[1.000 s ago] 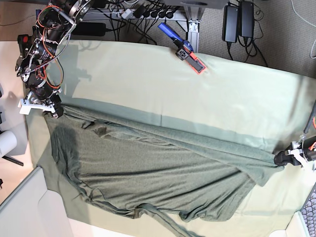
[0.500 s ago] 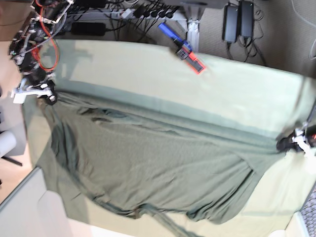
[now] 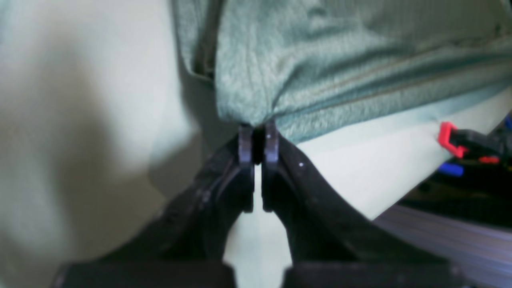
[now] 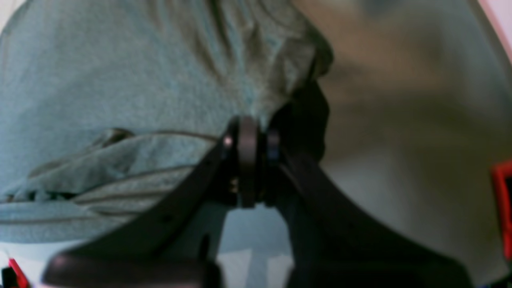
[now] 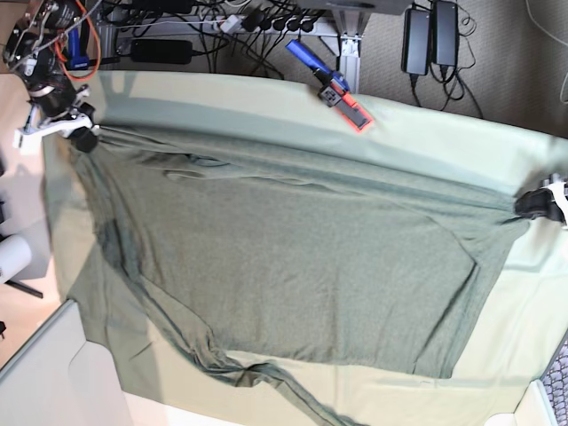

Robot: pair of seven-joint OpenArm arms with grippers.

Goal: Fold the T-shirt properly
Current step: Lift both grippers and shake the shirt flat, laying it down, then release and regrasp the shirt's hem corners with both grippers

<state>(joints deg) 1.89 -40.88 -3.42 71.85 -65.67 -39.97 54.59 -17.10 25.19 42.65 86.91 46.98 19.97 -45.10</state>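
The dark grey-green T-shirt lies spread across the pale mint table cloth, its far edge pulled taut between both grippers. My left gripper at the base view's right edge is shut on one shirt corner; the left wrist view shows the fingertips pinching the shirt. My right gripper at the base view's far left is shut on the other corner; the right wrist view shows it clamped on bunched fabric. The shirt's near hem is rumpled at the front.
A blue-handled tool with a red-orange end lies on the cloth at the back. Cables and power bricks lie on the floor behind the table. A white panel stands at the front left.
Both grippers have carried the shirt's held edge toward the back of the table. The shirt has been drawn out flatter and covers more of the cloth.
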